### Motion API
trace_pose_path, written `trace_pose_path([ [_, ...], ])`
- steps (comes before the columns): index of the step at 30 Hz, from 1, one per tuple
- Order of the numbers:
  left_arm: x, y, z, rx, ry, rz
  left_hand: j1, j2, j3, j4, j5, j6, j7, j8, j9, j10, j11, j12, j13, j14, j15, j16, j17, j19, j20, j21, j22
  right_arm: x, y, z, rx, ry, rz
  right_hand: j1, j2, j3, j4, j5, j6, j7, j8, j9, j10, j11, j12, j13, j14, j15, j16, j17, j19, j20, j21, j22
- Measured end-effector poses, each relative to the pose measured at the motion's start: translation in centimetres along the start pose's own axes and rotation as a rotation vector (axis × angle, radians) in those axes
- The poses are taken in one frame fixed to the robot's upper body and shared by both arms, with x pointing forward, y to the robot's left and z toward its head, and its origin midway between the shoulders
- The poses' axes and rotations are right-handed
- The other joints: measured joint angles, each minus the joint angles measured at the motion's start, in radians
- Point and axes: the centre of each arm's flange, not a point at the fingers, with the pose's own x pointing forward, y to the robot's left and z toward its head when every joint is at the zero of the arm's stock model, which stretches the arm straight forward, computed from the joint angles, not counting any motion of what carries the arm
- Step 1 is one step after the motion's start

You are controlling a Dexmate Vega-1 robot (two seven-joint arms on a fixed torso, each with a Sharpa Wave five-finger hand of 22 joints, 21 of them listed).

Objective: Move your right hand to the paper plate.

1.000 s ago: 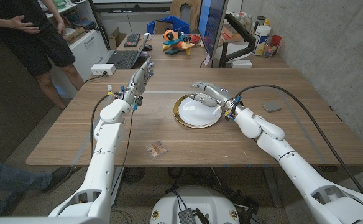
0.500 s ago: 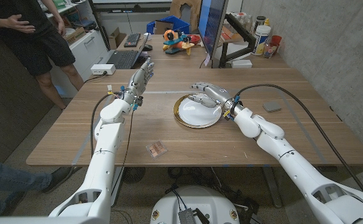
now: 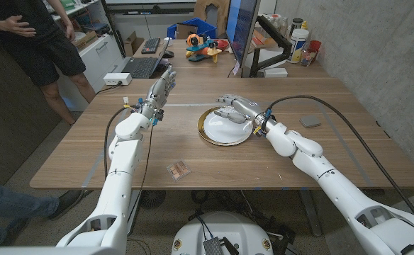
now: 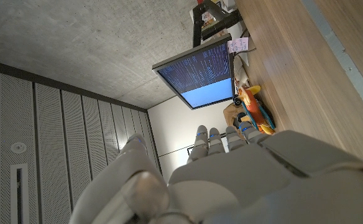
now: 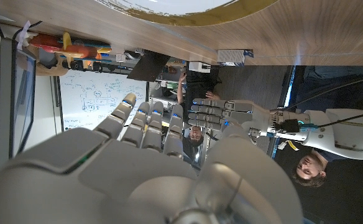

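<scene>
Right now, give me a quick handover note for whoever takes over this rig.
Right hand: holds nothing, fingers apart, over the far rim of the paper plate; it is well above the plate, not touching it.
Left hand: holds nothing, fingers extended, raised over the table, well apart from the plate.
Done: right hand is over the plate.
Left: lowering it to the plate.
</scene>
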Motion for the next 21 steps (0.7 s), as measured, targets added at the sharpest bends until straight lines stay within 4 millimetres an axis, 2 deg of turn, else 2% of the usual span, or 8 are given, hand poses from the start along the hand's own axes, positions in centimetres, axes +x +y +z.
trace_pose_path([
  [14, -0.08, 0.17, -0.03, 0.000, 0.001, 0.004, 0.000, 0.000, -0.004, -0.004, 0.000, 0.000, 0.000, 0.000, 0.000, 0.000, 0.000, 0.000, 0.000, 0.000, 0.000, 0.000, 0.000, 0.000, 0.000, -0.007, 0.000, 0.22, 0.54, 0.07, -0.034, 0.001, 0.019, 0.000, 0.000, 0.000, 0.000, 0.008, 0.000, 0.000, 0.000, 0.000, 0.002, -0.002, 0.000, 0.000, 0.000, 0.000, 0.000, 0.000, 0.000, 0.000, -0.011, 0.000],
  [21, -0.14, 0.26, -0.27, -0.002, 0.006, 0.006, 0.000, 0.000, -0.004, -0.004, 0.000, 0.000, 0.000, 0.000, 0.000, 0.000, 0.000, 0.000, 0.000, 0.000, 0.000, 0.000, 0.000, 0.000, 0.000, -0.011, 0.000, 0.33, 0.79, 0.09, -0.052, 0.003, 0.029, -0.007, 0.007, 0.000, 0.000, 0.008, 0.000, 0.000, -0.008, 0.000, 0.002, -0.002, 0.000, 0.000, 0.000, 0.000, -0.009, 0.000, 0.000, 0.000, -0.014, 0.000],
])
